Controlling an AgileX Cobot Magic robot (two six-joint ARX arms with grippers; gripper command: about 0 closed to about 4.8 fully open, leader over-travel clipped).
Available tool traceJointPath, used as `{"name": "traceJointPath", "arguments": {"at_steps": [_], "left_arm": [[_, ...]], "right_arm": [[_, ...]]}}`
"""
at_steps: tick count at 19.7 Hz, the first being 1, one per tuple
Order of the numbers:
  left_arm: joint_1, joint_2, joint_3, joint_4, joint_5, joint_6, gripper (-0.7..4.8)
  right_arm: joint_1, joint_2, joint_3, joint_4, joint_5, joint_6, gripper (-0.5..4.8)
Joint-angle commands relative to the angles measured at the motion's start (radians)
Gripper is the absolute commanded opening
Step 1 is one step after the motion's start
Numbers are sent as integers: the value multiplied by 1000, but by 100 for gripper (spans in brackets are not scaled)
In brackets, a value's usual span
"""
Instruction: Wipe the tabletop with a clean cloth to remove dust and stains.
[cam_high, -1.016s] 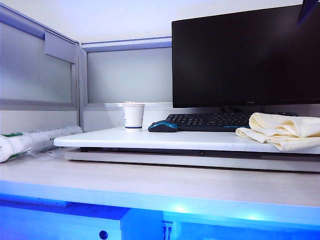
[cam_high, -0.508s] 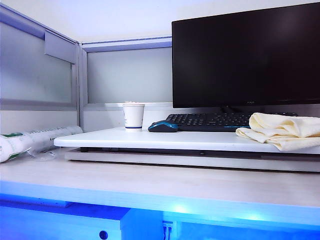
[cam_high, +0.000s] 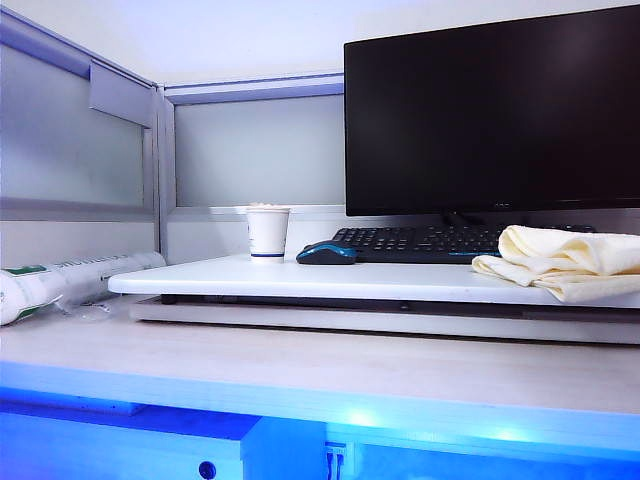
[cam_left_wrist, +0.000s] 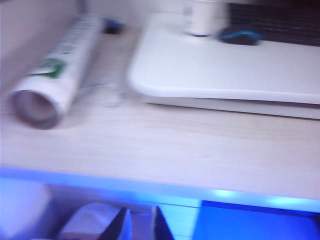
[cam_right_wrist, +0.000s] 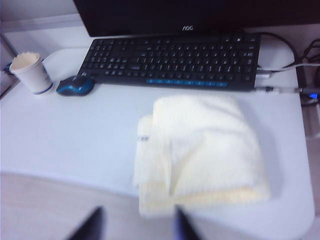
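The white tabletop (cam_high: 380, 280) is a thin slab raised above the desk. The pale yellow cloth (cam_high: 565, 262) lies folded and rumpled at its right end. Neither gripper shows in the exterior view. In the right wrist view the cloth (cam_right_wrist: 200, 150) lies on the tabletop (cam_right_wrist: 75, 135) in front of the keyboard. My right gripper (cam_right_wrist: 136, 227) hangs open just short of the cloth's near edge, blurred, with nothing between its fingers. My left gripper (cam_left_wrist: 140, 227) is low in front of the desk's blue-lit front edge, its tips a narrow gap apart and empty, far from the tabletop (cam_left_wrist: 225, 65).
A black monitor (cam_high: 490, 110) stands behind a black keyboard (cam_high: 420, 242). A blue mouse (cam_high: 326, 253) and a paper cup (cam_high: 267, 232) sit left of the keyboard. A white roll (cam_high: 60, 280) lies on the lower wood-grain desk (cam_high: 300, 370). Partition panels close the back and left.
A dark piece of arm at the exterior view's top right corner a second ago has left the picture. The cloth and the other things have not moved.
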Motion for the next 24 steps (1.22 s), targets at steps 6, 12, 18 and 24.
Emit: {"name": "traceJointPath", "arguments": {"at_steps": [6, 12, 18, 24], "left_arm": [[1, 0, 2, 0, -19, 87, -5], [1, 0, 2, -5, -19, 125, -5], [1, 0, 0, -39, -20, 135, -5], [1, 0, 0, -40, -18, 128, -5]], "right_arm": [[132, -254, -208, 21, -8, 2, -8], [185, -433, -339, 45, 74, 37, -8], [185, -593, -582, 53, 104, 90, -8], [185, -600, -660, 51, 103, 28, -8]]}}
